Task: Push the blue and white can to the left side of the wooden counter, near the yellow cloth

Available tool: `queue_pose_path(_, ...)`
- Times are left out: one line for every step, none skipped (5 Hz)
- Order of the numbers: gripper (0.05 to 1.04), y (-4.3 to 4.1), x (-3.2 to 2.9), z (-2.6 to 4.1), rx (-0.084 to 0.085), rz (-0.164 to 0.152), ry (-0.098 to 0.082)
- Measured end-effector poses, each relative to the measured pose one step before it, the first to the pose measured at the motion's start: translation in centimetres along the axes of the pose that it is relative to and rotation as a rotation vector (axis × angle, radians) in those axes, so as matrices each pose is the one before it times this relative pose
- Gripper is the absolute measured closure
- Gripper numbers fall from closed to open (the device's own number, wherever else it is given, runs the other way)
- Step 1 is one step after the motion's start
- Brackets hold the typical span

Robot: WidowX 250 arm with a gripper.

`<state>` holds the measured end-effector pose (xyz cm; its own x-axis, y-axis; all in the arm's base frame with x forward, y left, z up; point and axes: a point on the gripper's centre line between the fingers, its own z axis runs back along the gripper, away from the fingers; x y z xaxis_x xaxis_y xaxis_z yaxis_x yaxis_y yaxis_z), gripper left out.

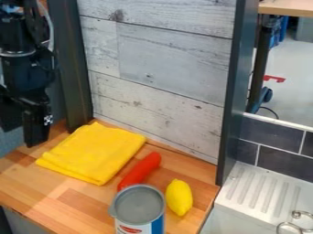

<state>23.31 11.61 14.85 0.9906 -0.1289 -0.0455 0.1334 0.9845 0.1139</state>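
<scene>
My gripper [23, 130] hangs at the left edge, its two fingers apart with nothing seen between them. It is left of a folded yellow cloth [94, 153], which lies flat on the wooden counter. An orange-red, elongated object [139, 171] lies diagonally to the right of the cloth. At the front stands a can [138, 210] with a grey top and a blue, white and red label, covering part of the counter behind it. Right of the can is a yellow lemon [179, 197].
The wooden counter [72, 198] ends at a whitewashed plank wall [162, 68] behind, between a dark left post [72, 68] and a dark right post [235, 91]. To the right, a white ribbed drainboard [263, 189] has metal rings [296, 224] at its front.
</scene>
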Motion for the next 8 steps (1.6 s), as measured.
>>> queue_pose_path(0.083,-0.151,-0.096,-0.498,-0.0119,-0.0005,0.0178)
queue_pose_path(0.083,-2.312,0.547,0.937,-0.0064,-0.0682,0.0006)
queue_pose_path(0.083,-2.841,0.670,1.331,-0.0233,-0.0619,-0.0286)
queue_pose_path(0.083,-3.788,1.572,0.246,-0.0285,-0.0440,-0.0199)
queue_pose_path(0.083,-4.041,1.172,-0.743,-0.0421,-0.0340,-0.0206)
queue_pose_path(0.083,-3.409,1.082,-1.405,-0.0161,-0.0462,0.0188)
queue_pose_path(0.083,-2.878,0.305,-0.221,0.0178,-0.0558,0.0133)
queue_pose_path(0.083,-1.189,0.631,-0.459,-0.0079,0.0061,-0.0154)
